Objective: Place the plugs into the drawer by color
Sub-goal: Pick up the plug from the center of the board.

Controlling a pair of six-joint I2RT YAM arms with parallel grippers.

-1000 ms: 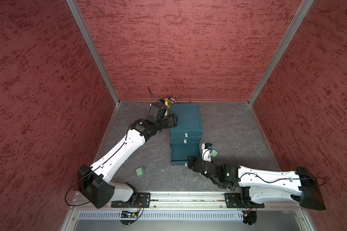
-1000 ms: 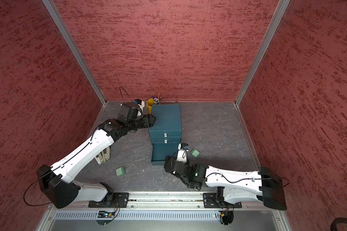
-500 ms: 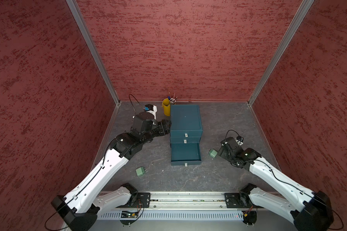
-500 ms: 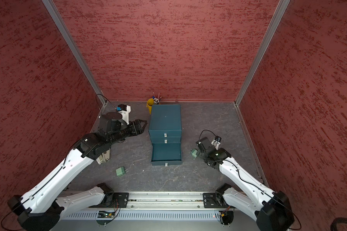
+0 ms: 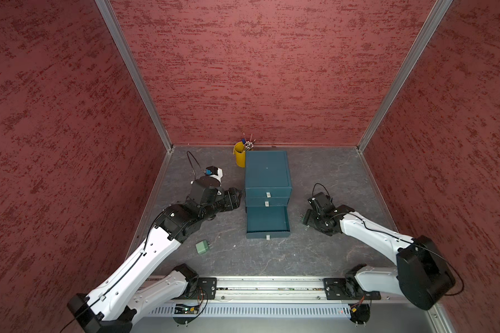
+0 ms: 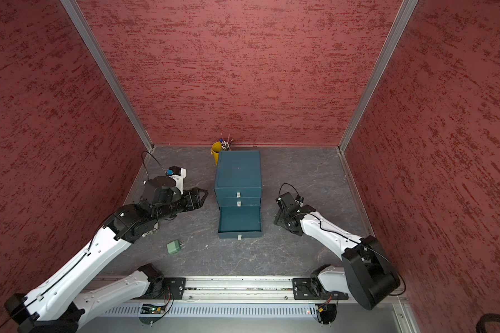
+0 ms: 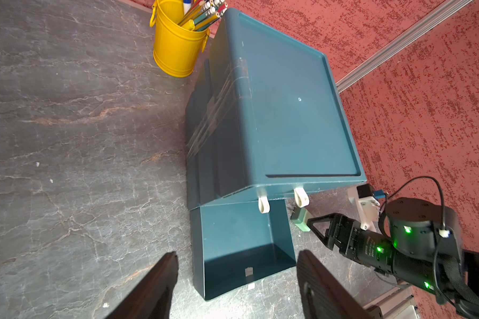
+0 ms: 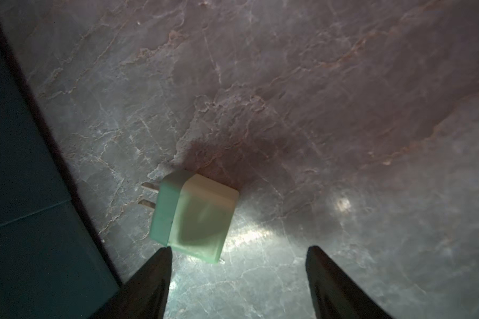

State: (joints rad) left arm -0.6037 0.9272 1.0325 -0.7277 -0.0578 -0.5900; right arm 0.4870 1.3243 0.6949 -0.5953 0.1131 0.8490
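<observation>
Drawer (image 5: 267, 173) open at the bottom, floor bare; cup (image 5: 239, 157) holds pencils (image 7: 205, 13). Left hand (image 5: 237, 196) and right hand (image 8: 239, 250) released; plug (image 8: 197, 221) near the right hand barely shows from above.

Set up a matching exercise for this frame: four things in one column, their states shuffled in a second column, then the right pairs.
Things:
1. bottom drawer
2. top drawer
3. yellow cup
4. right tool

States:
A. holds pencils
B. open, close to a green plug on the table
C. pulled out, nothing visible inside
D. pushed shut

Pairs: 1-C, 2-D, 3-A, 4-B
</observation>
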